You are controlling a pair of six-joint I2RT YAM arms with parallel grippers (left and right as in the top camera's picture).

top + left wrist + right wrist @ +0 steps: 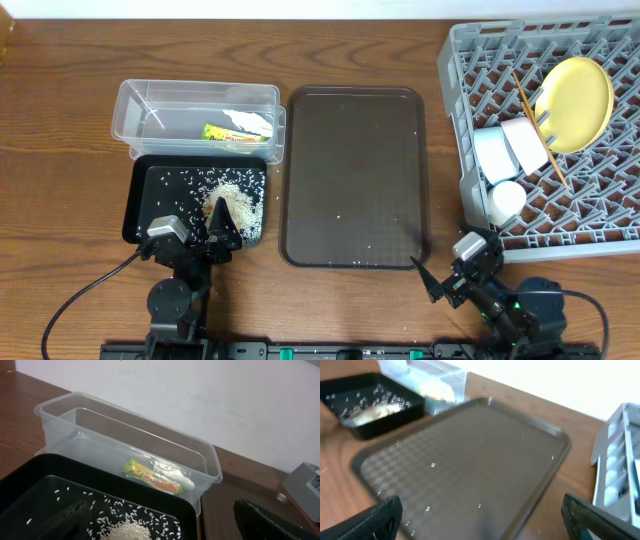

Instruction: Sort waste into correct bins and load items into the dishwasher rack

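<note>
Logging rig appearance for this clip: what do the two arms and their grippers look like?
Both arms are black. Each carries a grey boxy module at the wrist. The left gripper and right gripper have black fingers tapering to points. A thin black cable loops from the left arm; small green lights show on the right arm. No markings are readable.

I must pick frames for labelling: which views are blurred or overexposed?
Right wrist: soft throughout, brown tray and grey rack smeared, wall blown white. Left wrist: clear tub sharp, wall also washed out. Overhead: sharp, evenly lit.
</note>
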